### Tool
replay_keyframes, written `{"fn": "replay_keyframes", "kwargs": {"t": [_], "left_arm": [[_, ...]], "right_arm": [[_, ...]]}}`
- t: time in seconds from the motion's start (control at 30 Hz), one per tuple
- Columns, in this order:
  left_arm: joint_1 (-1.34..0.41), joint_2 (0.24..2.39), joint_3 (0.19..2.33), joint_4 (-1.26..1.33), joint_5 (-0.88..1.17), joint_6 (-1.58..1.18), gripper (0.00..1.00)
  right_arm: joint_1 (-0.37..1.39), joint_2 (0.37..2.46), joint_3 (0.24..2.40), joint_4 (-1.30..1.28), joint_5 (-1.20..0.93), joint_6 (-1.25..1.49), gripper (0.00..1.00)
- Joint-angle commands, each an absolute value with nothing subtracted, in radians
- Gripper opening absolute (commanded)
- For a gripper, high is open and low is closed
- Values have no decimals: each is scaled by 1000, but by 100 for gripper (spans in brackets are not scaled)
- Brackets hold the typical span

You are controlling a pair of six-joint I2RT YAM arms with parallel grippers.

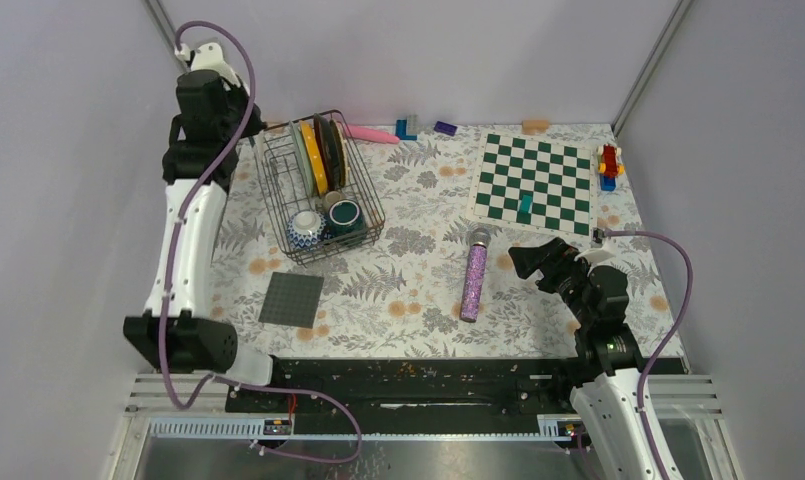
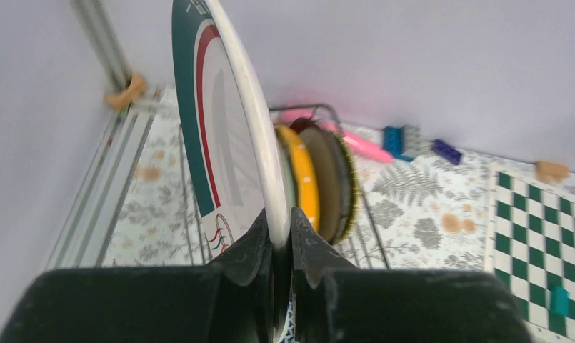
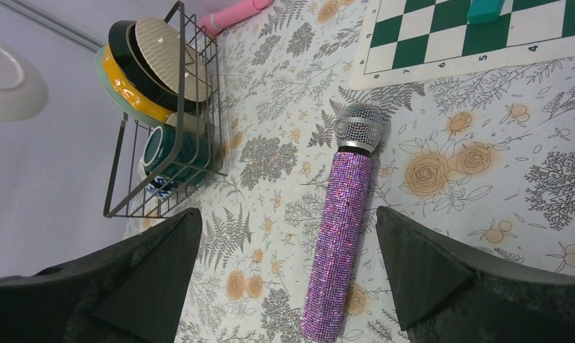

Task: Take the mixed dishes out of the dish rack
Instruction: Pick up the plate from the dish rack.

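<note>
My left gripper (image 2: 283, 239) is clenched on the lower rim of the cream plate (image 2: 227, 136), which has teal and red bands. I hold it edge-on, prob. just clear of the dish rack (image 1: 340, 246) on its left side. The yellow plate (image 2: 306, 175) & others stand in the rack. Risk: it's a thin rim pinch, so the plate could pivot or slip w/ any swing, or clip rack wire. The swirl mark (image 2: 220, 232) is by my fingers; no legible text.

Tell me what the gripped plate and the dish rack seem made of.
The held plate looks like glazed ceramic, maybe melamine: smooth glossy white face, printed teal and red bands. The dish rack looks like dark coated metal wire: thin rods.
</note>
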State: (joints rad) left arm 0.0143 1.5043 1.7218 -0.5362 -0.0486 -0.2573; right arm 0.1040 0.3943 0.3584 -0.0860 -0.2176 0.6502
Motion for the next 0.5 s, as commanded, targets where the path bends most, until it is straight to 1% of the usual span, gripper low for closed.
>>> {"fn": "replay_keyframes", "kwargs": {"t": [0.0,0.13,0.27,0.37,0.47], "left_arm": [[-110,1336,1773,-416,-61,-120,0],[-280,1225,1706,-375,-65,67,0],[-457,1139,1580,-352,-55,283,0],[-585,1082,1436,-333,-39,491,0],[-759,1038,1259,-304,-99,728,0]], "right_arm": [[101,390,397,-103,-196,703,99],[101,375,415,-148,-201,741,99],[102,350,425,-164,-229,783,99],[101,338,448,-205,-280,795,99],[101,338,472,-251,-339,796,99]]}}
